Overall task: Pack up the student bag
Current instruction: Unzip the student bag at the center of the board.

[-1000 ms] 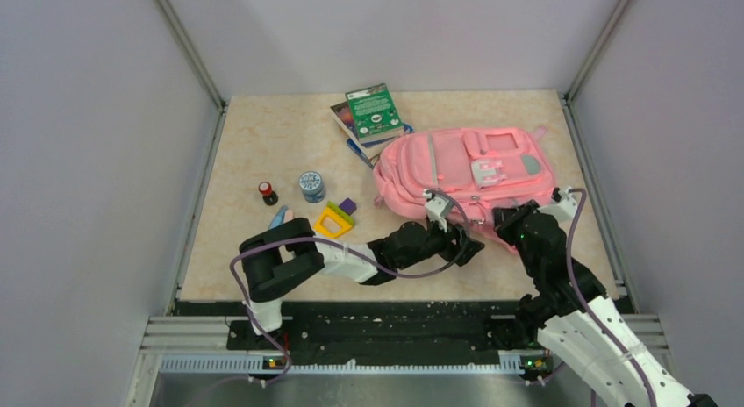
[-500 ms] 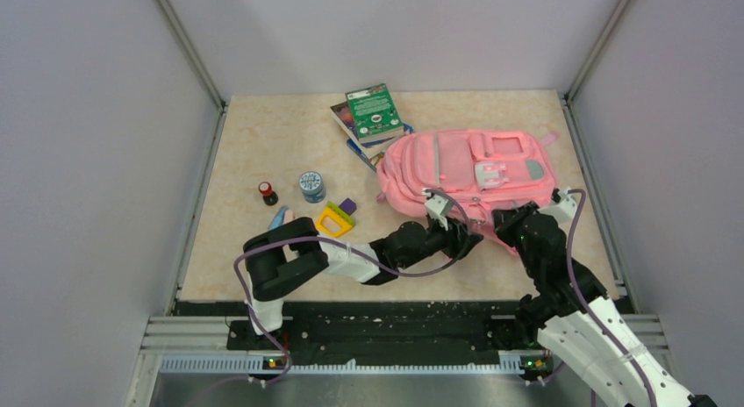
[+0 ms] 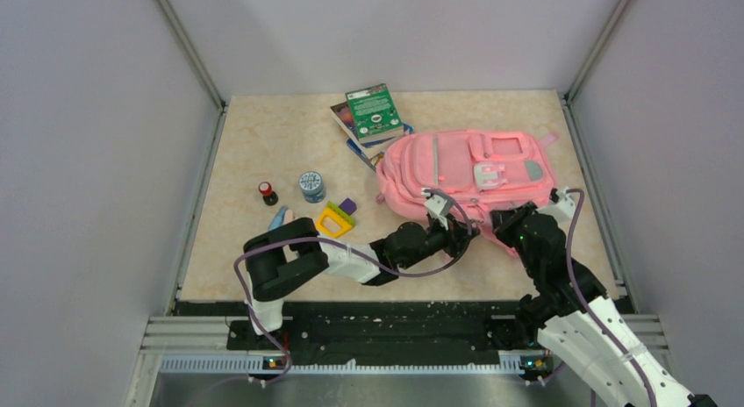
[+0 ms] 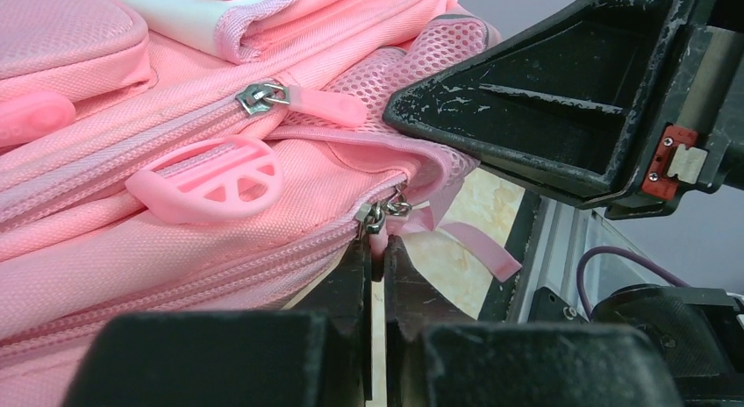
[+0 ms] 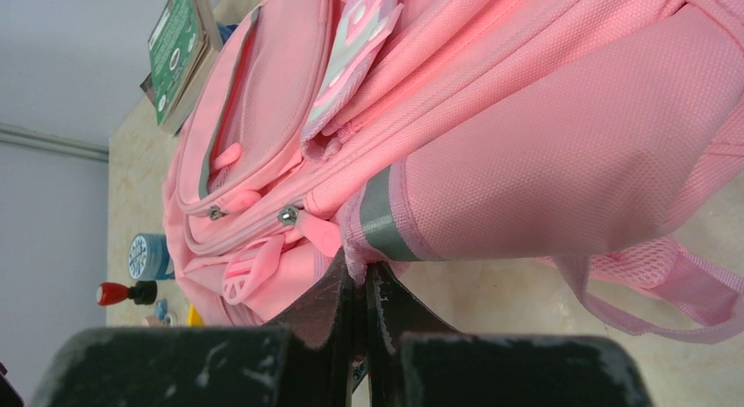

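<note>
Left claw [image 4: 375,249] clenched on a zipper pull [image 4: 378,217] of the bag [image 3: 465,166].
Right claw [image 5: 360,289] pinches the bag's grey-striped edge.

Bright, even, diffuse from above. Only soft, faint shadows on the table [image 3: 263,153]. Overhead sharp, though pink of the bag [image 3: 456,166] slightly washed out. At the wrists, weave crisp and well lit, fingers [image 4: 351,289] nearest the lens dark and blurred.
</note>
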